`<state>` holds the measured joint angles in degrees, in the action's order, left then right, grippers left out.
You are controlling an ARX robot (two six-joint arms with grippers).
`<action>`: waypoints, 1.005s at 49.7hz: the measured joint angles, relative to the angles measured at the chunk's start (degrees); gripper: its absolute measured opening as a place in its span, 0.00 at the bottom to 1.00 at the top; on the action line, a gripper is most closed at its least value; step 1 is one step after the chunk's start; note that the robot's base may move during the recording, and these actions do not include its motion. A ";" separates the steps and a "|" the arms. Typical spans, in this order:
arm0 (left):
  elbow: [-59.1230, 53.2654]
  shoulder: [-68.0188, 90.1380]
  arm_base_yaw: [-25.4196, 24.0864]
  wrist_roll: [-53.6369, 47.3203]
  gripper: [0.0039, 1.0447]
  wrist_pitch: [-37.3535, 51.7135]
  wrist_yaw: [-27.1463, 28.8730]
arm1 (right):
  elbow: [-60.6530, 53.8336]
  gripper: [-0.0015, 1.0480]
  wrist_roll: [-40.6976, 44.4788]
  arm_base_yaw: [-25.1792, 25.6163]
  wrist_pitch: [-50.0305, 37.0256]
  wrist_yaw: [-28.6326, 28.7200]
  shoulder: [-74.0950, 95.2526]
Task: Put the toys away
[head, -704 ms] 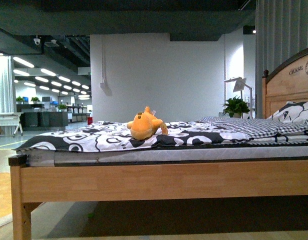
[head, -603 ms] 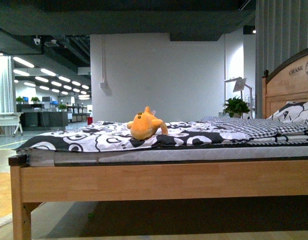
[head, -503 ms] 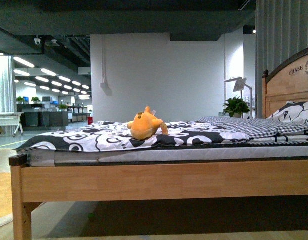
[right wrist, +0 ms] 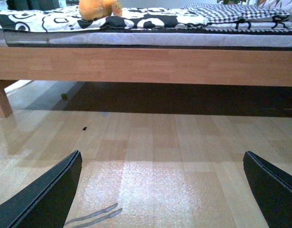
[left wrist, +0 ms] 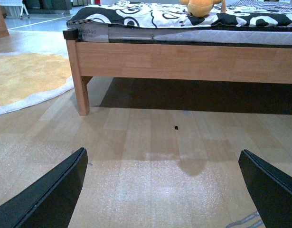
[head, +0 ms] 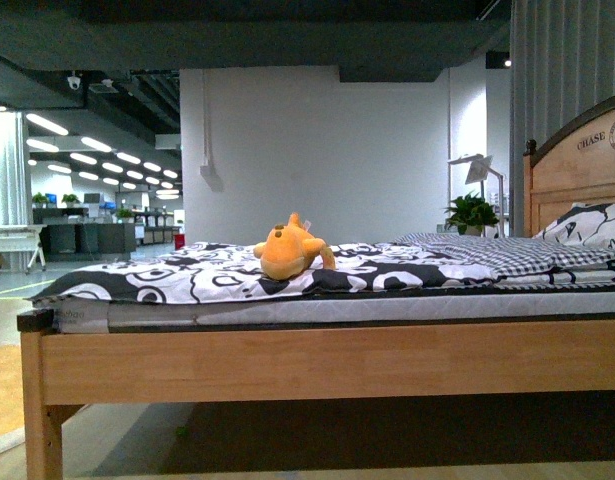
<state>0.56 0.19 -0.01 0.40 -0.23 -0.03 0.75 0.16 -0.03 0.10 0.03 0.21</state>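
A small orange-yellow plush animal (head: 290,250) with pointed ears lies on the black-and-white bedspread (head: 217,278) of a wooden bed. It also shows at the far edge of the left wrist view (left wrist: 200,7) and the right wrist view (right wrist: 97,8). My left gripper (left wrist: 167,190) is open and empty, low over the wood floor, well short of the bed. My right gripper (right wrist: 162,190) is open and empty, also over the floor in front of the bed. Neither arm shows in the front view.
The bed's wooden side rail (head: 327,362) and corner leg (left wrist: 82,92) stand between me and the toy. A headboard (head: 577,160) and pillows (head: 587,225) are at the right. A yellow round rug (left wrist: 27,80) lies on the floor at the left.
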 joint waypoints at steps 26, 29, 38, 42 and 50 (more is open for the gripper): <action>0.00 0.00 0.00 0.00 0.95 0.00 0.00 | 0.00 1.00 0.00 0.00 0.00 0.00 0.00; -0.02 0.00 0.00 0.00 0.95 0.00 0.00 | 0.00 1.00 0.00 0.00 0.00 0.00 0.00; -0.02 0.00 0.00 0.00 0.95 0.00 -0.02 | 0.00 1.00 0.00 0.00 0.00 0.00 0.00; -0.02 0.00 0.00 0.00 0.95 0.00 0.02 | 0.00 1.00 0.00 0.00 0.00 0.00 0.00; 0.00 0.00 0.00 0.00 0.95 0.00 0.00 | 0.00 1.00 0.00 0.00 0.00 0.00 0.00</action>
<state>0.56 0.19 -0.01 0.40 -0.23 -0.03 0.75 0.16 -0.03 0.10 0.03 0.21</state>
